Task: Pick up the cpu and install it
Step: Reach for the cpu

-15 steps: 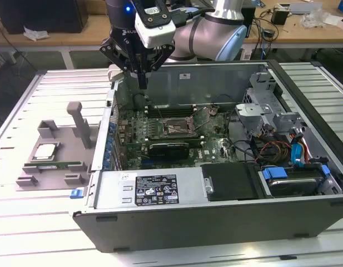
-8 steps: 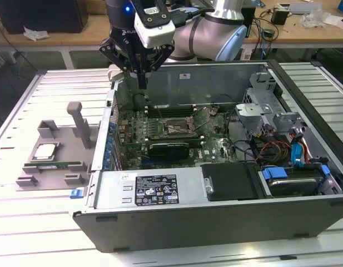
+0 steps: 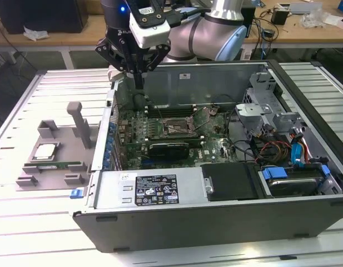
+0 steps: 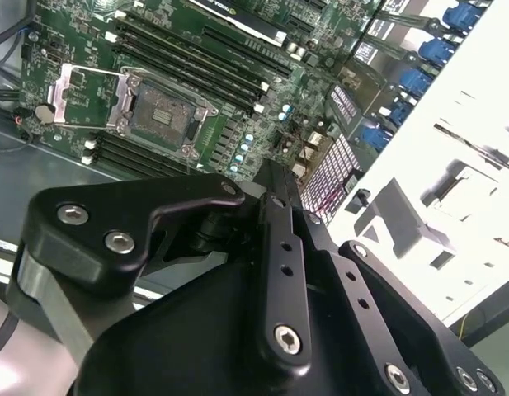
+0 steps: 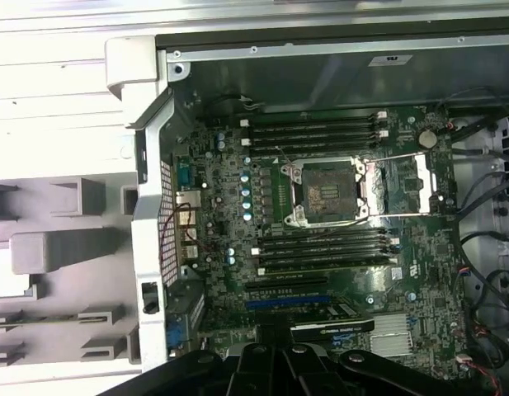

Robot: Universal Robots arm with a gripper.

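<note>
The small flat silver-topped square cpu sat in its grey plastic tray on the table — well off to the exterior view's left of the black fingers, which hung clenched on nothing over the grey computer case.

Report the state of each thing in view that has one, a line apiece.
gripper: shut, empty, over the case's edge.
cpu: lying flat in the grey holder, outside the case.
socket: empty, its frame flipped open.
case: on its side, side panel off.
memory stick: lying in the holder, not installed.
</note>
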